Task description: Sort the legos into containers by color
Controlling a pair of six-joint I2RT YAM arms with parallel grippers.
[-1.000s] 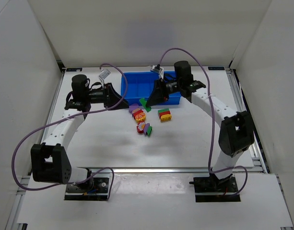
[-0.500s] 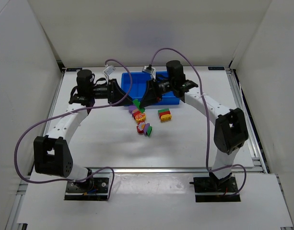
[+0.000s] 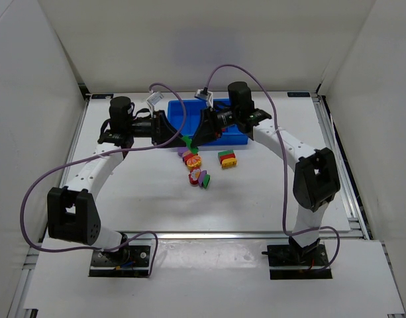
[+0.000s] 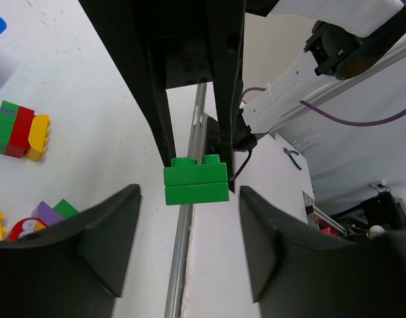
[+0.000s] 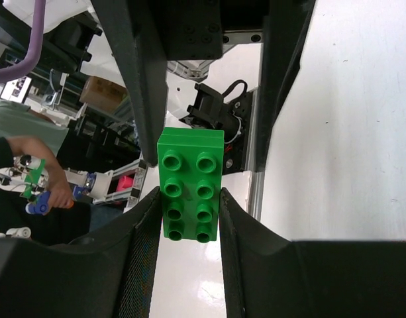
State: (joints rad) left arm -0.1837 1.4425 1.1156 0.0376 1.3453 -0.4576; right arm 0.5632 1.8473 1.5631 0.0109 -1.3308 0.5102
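My right gripper (image 3: 195, 137) is shut on a green lego (image 3: 188, 142), held just in front of the blue tray (image 3: 183, 114). In the right wrist view the studded green lego (image 5: 189, 185) sits clamped between my fingertips (image 5: 144, 252). My left gripper (image 3: 173, 135) is open and faces it from the left. In the left wrist view the green lego (image 4: 196, 180) hangs between the right gripper's black fingers, just beyond my open left gripper (image 4: 189, 245). More legos lie on the table: a purple, yellow and red cluster (image 3: 191, 158), another (image 3: 198, 177), and a green, red and yellow stack (image 3: 226, 158).
The tray stands at the back centre, partly hidden by both wrists. Purple cables loop over each arm. The green, red and yellow stack (image 4: 17, 129) and part of a cluster (image 4: 37, 222) show at the left of the left wrist view. White walls enclose the table.
The right gripper has carried the green lego leftwards, and the left gripper has moved right towards it. The two grippers now face each other closely.
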